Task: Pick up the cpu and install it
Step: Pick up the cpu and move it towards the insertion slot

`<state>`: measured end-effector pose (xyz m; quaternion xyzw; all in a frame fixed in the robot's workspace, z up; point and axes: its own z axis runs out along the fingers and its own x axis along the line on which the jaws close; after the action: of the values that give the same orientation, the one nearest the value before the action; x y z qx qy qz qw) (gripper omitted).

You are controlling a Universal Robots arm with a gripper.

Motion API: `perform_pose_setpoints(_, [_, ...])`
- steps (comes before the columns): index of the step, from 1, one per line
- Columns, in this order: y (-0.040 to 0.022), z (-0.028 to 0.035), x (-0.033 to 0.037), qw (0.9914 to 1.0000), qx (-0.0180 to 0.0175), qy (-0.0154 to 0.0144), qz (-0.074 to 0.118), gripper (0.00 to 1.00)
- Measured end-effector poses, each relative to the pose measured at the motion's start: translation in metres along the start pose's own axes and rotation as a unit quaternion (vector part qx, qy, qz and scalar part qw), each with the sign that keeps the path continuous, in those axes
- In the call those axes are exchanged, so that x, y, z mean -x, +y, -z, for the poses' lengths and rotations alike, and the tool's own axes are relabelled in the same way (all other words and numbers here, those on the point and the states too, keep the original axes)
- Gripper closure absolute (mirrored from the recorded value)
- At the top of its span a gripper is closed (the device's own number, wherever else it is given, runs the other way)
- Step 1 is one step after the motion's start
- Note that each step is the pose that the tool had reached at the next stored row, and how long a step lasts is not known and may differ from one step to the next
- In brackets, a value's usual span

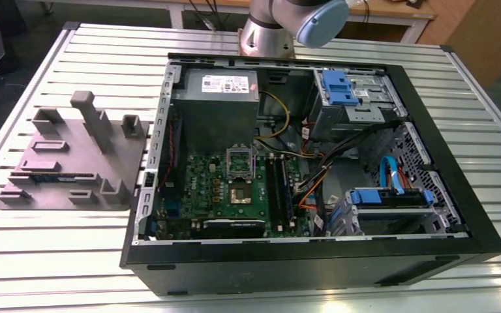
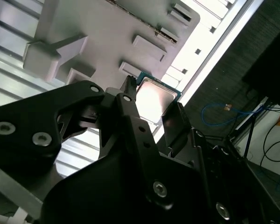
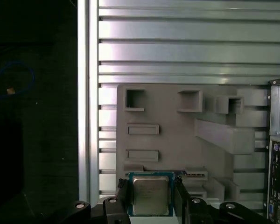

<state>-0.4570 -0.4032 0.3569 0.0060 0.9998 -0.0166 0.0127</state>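
The slatted metal tabletop [image 1: 59, 274] carries an open black computer case [image 1: 303, 267] across its middle and toward the edge at the exterior view's right. Just beside the case, nearer the tabletop edge at the exterior view's left, lies the grey moulded tray [image 1: 63, 160]. In both wrist views the gripper [image 3: 150, 184] [image 2: 153, 95] hangs over one edge of the tray. Its 2 fingers are closed narrowly against opposite sides of the cpu [image 3: 150, 198] [image 2: 155, 100], whose silvery top faces the cameras.
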Motion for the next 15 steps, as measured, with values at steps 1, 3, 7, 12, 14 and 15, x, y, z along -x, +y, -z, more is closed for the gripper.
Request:
perform_pose_setpoints(1, [-0.0001,0.0019,0.0000,1.00000,0.0000,0.0000,0.000,0.53])
perform_pose_setpoints(3, [-0.0001,0.0025,0.0000,1.00000,0.0001,-0.0001,0.000,0.53])
perform_pose_setpoints(7, [-0.0001,0.0030,0.0007,1.00000,-0.0001,0.0002,0.000,0.53])
perform_pose_setpoints(12, [0.0001,0.0025,0.0117,1.00000,0.0000,0.0000,0.000,0.53])
perform_pose_setpoints(14, [0.0001,0.0028,0.0117,1.00000,0.0000,0.0001,0.000,0.53])
perform_pose_setpoints(15, [0.0000,0.0044,0.0118,1.00000,-0.0001,0.0002,0.000,0.53])
